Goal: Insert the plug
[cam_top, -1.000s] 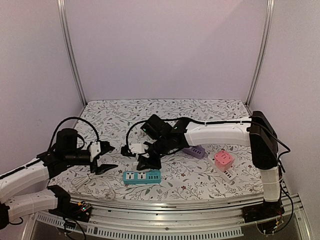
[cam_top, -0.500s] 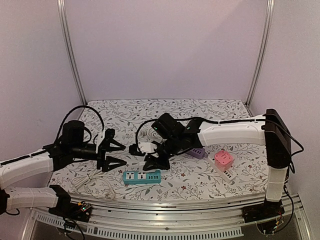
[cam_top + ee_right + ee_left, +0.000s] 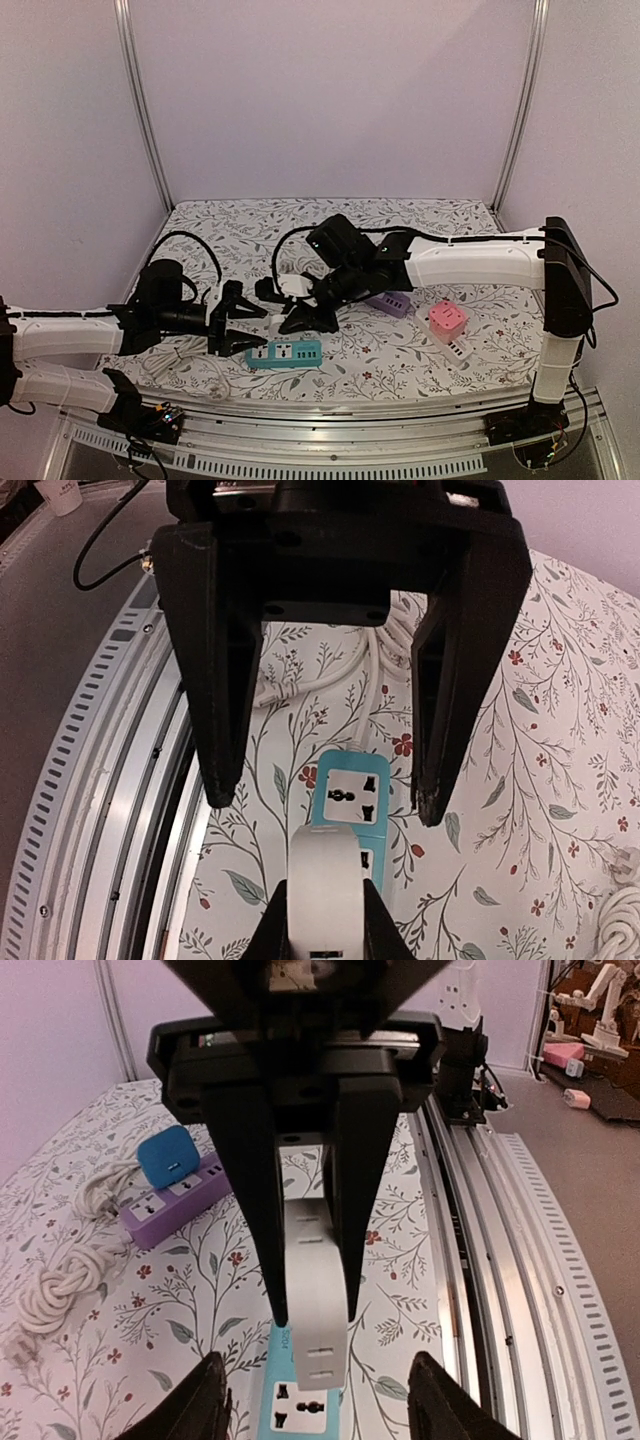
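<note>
White plug (image 3: 324, 885) is sitting clamped between the two fingers of the right gripper (image 3: 314, 1310), which is gripping it on both flat sides. The plug is hanging lengthwise below the fingertips, with its lower end projecting past them. It is hovering directly over the teal power strip (image 3: 284, 353), above the strip's left end. The plug is not touching the strip.

The teal power strip is lying flat on the floral table (image 3: 400, 225), with its sockets facing up. In the right wrist view, one socket of the strip is showing just beyond the plug's rounded end.

The left gripper (image 3: 245, 328) is standing just beside the left end of the teal power strip and is pointing along it toward the plug. Its fingers are spread wide apart and are holding nothing. In the right wrist view the strip is lying in line with the gap between those fingers. The two grippers are facing each other over the strip, near but apart.

A purple power strip (image 3: 390, 302) is lying to the right of the teal power strip and farther back. A pink cube (image 3: 447, 318) is resting farther right again. A white cord (image 3: 160, 368) is lying to the left of the teal power strip.
</note>
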{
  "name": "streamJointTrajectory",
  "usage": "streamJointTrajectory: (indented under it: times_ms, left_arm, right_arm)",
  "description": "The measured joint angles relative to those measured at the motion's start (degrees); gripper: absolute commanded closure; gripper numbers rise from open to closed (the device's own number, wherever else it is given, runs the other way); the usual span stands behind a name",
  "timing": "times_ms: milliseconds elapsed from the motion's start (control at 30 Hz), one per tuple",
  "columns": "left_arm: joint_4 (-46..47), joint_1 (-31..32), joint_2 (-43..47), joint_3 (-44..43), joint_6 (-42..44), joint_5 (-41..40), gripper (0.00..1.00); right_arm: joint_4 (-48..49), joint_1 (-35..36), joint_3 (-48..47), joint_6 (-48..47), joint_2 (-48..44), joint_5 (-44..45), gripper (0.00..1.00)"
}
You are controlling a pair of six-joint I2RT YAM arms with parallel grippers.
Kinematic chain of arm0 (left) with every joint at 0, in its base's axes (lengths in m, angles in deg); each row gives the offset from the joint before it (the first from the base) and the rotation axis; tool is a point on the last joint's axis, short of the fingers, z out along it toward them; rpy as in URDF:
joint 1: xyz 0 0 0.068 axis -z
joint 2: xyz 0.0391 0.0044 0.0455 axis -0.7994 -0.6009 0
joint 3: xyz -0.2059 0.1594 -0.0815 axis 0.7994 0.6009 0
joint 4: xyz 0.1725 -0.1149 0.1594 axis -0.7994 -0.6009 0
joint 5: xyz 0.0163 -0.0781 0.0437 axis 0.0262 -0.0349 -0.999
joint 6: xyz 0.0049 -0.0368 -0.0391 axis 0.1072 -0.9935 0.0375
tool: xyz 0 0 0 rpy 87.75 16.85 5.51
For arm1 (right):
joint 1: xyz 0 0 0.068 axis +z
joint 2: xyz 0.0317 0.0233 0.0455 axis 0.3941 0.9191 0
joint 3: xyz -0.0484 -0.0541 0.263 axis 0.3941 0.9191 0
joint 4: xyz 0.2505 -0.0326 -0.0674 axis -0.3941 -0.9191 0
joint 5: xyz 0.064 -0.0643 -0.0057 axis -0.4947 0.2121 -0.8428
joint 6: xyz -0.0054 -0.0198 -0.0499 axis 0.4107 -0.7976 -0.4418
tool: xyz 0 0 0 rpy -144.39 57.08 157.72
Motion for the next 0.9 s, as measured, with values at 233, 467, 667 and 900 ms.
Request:
streamJointTrajectory:
  times_ms: [233, 467, 667, 900]
  left_arm:
    - [3.43, 2.54, -1.18, 0.0, -2.6, -3.8, 0.57]
    - [3.89, 3.54, -1.14, 0.0, -3.08, -5.33, 0.69]
    - [4.02, 3.82, -1.07, 0.07, -2.99, -5.88, 1.0]
    - [6.4, 3.87, -0.68, 1.07, -4.09, -6.64, 1.0]
  right_arm:
    - [0.11, 0.85, -0.61, 0.02, 0.0, -0.63, 1.0]
    - [0.31, 1.31, -0.72, 0.07, 0.0, -0.68, 1.0]
    - [0.55, 1.29, -0.83, 0.96, -0.11, -0.11, 1.0]
    - [0.68, 1.18, -0.92, 0.66, -0.33, 0.42, 0.66]
